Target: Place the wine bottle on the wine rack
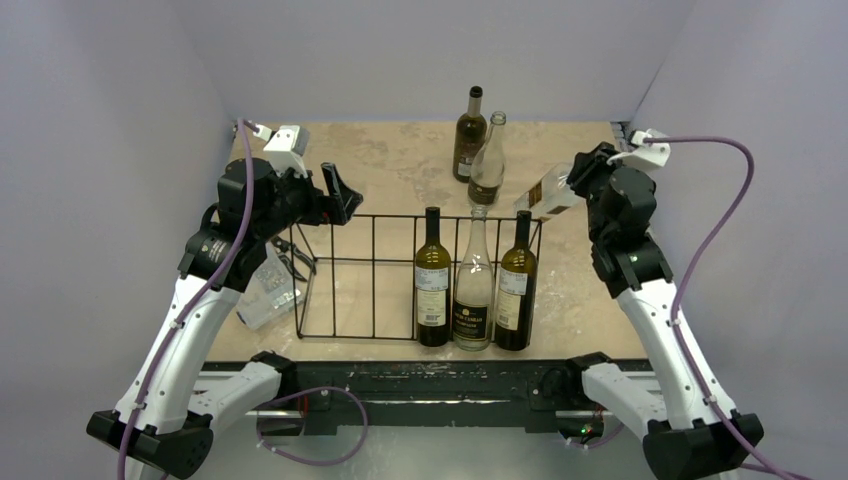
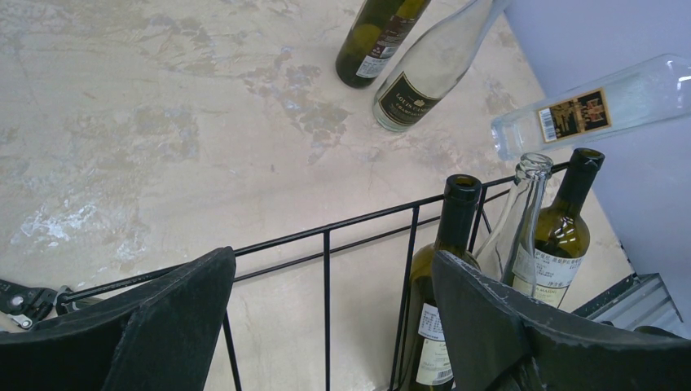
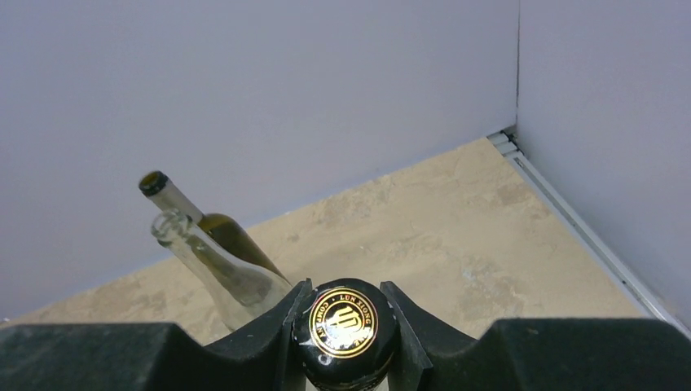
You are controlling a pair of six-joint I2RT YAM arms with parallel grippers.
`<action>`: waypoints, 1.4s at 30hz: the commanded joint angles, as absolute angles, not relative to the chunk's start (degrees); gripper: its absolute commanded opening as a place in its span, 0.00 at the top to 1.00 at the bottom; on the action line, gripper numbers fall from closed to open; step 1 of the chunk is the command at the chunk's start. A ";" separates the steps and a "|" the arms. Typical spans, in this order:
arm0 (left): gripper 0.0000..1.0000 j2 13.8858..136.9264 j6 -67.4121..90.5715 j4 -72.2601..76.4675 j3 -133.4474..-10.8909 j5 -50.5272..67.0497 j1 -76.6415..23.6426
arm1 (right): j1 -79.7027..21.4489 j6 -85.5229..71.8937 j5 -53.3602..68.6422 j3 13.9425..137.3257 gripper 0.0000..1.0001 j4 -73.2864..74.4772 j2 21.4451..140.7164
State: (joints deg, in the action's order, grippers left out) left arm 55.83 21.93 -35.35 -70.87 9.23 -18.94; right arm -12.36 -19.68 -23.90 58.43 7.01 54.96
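The black wire wine rack [image 1: 350, 262] stands mid-table, with three upright bottles in its right end: dark [image 1: 432, 285], clear [image 1: 472, 290] and green [image 1: 515, 290]. My right gripper [image 1: 577, 178] is shut on the neck of a clear wine bottle [image 1: 545, 198] with a black-and-gold label. It holds the bottle tilted, nearly level, in the air over the rack's far right corner. In the right wrist view the bottle's black cap [image 3: 345, 322] sits between the fingers. My left gripper [image 1: 338, 195] is open and empty above the rack's far left rail [image 2: 326, 236]. The held bottle [image 2: 595, 110] also shows in the left wrist view.
Two more bottles stand behind the rack, one dark [image 1: 468, 135] and one clear [image 1: 487, 160]. A small clear plastic organiser box [image 1: 265, 292] and a black hand tool [image 1: 292, 255] lie left of the rack. Grey walls enclose the table on three sides.
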 commanded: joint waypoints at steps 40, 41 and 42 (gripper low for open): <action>0.11 54.24 21.69 -34.55 -72.86 9.32 -19.42 | -12.44 -43.63 20.60 85.58 1.00 -10.37 60.53; 0.11 54.27 21.71 -34.50 -72.78 9.32 -19.42 | -12.51 -44.88 22.02 85.87 1.00 -10.74 61.71; 0.11 54.42 21.64 -34.55 -72.84 9.32 -19.42 | -12.53 -45.97 23.45 86.04 1.00 -11.32 62.57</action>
State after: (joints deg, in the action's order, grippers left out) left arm 55.24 21.93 -35.55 -70.91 9.63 -19.20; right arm -12.38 -36.10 15.07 81.28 1.04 60.40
